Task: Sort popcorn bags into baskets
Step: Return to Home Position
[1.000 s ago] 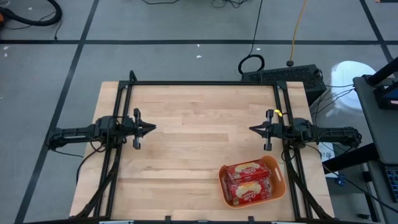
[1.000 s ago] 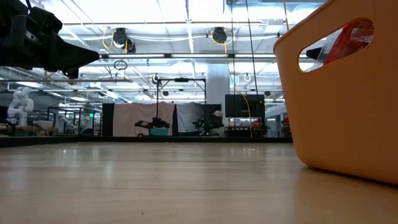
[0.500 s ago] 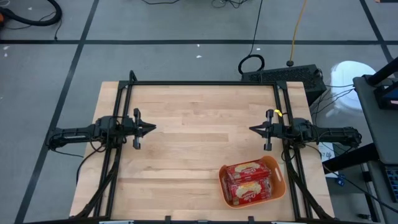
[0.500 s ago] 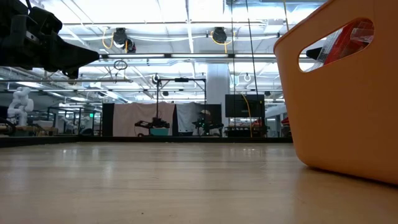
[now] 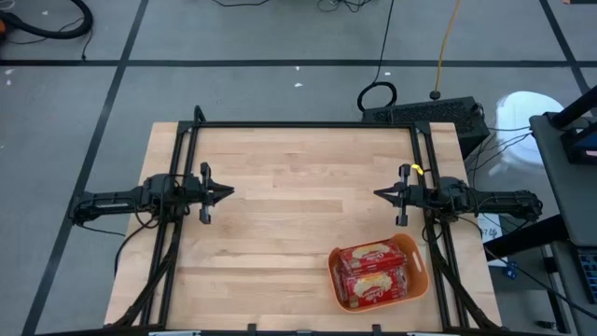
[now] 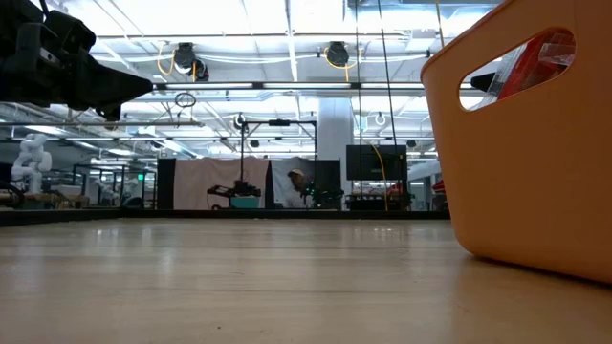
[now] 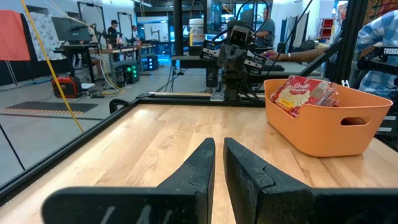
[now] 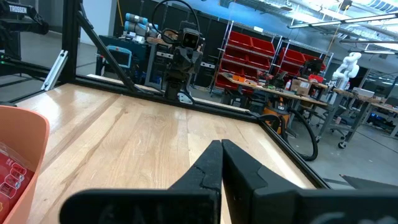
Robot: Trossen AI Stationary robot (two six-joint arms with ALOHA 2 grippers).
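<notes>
Step in hand is judged as the return to home, and it looks all but done. Left fingers [image 5: 228, 193] are held at the middle of the left edge of the surface [image 5: 298, 159], drawn in to a thin slit, nothing held. Right fingers [image 5: 379, 194] are held at the middle of the right edge, pressed together, nothing held. Both are raised off the wood, pointed at each other, well apart. Popcorn bags [image 5: 373, 271] are piled in the orange basket [image 5: 422, 269], which sits by the right edge, toward the corner on the low camera's side. The top bags are tilted and poke just over the rim. No bag is seen outside the basket. To be done well: arms to be settled level and square to their edges, fingers closed and empty, tips off the wood. The right arm is the one nearer the basket, so any last motion there should be made above the rim and away from it, so the pile is not knocked. No further pick seems needed
</notes>
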